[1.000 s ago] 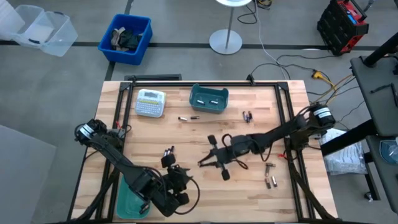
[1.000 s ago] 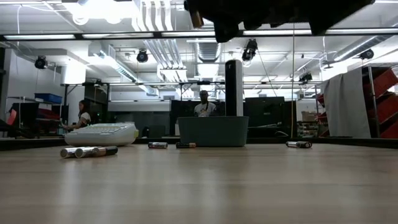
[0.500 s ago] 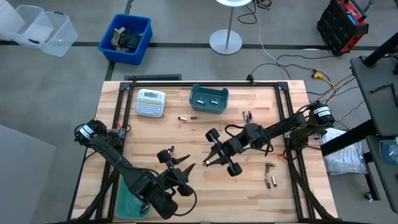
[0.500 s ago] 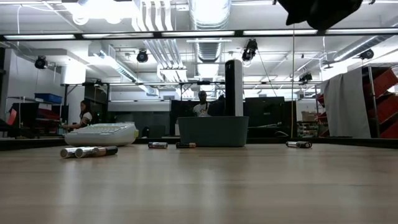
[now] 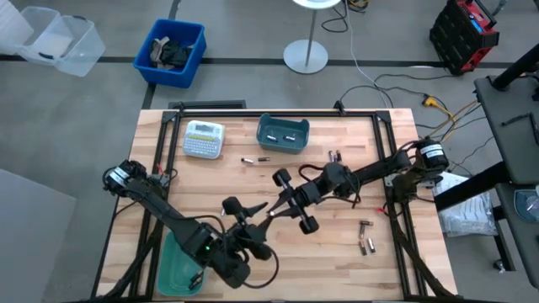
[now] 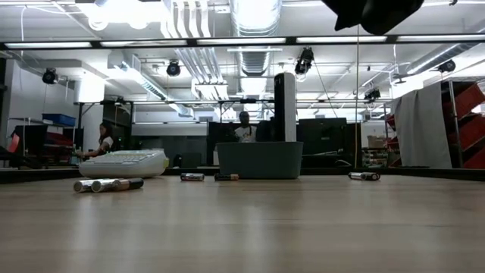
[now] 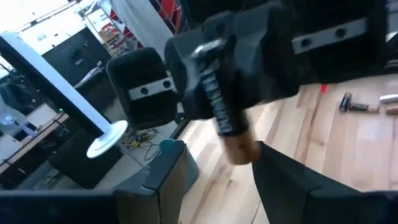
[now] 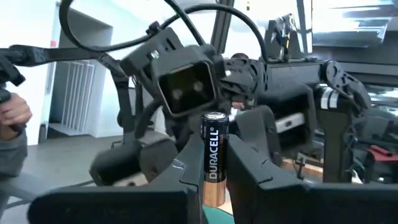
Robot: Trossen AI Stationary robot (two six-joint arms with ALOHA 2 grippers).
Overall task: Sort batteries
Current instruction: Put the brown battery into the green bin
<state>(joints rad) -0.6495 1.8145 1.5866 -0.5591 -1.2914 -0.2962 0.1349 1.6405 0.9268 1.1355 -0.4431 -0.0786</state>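
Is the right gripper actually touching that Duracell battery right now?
Touching. The right wrist view shows the Duracell battery upright, pinched between the right gripper fingers, both pressed against its sides.

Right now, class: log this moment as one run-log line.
task: sort batteries | right pincer: shut on battery, raised mid-table | left pincer: facing it, state unclear | handover: not yet done

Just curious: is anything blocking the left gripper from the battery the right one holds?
Nothing visible. The right gripper holds the battery above the table, and the open left gripper faces it with only air between.

Battery (image 8: 213, 155) base behind claw fingers (image 8: 186, 168)
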